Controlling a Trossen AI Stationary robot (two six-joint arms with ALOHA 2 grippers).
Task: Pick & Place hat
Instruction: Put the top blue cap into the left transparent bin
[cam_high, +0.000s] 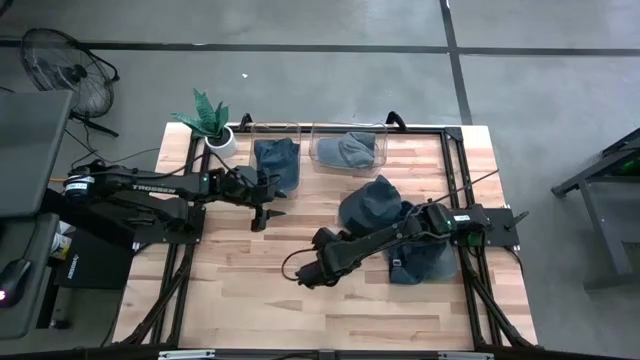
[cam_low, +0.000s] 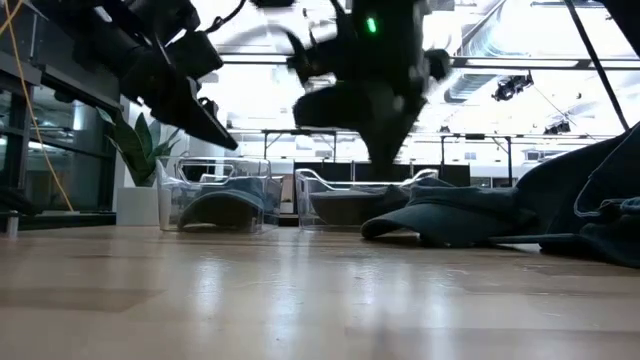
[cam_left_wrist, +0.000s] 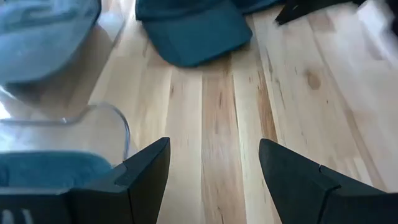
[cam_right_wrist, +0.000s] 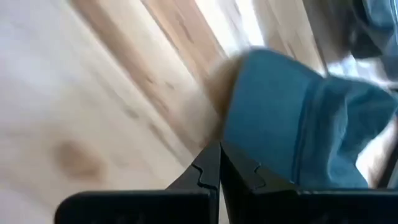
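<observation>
From above, the left gripper hangs open left of centre, beside a clear bin with a blue hat in it. The right gripper sits low in the middle, pinched closed on nothing. Loose hats lie right of centre. In the right wrist view, one blue hat fills the right half, just past the closed fingers.

Four hats, two clear bins, one potted plant.
</observation>
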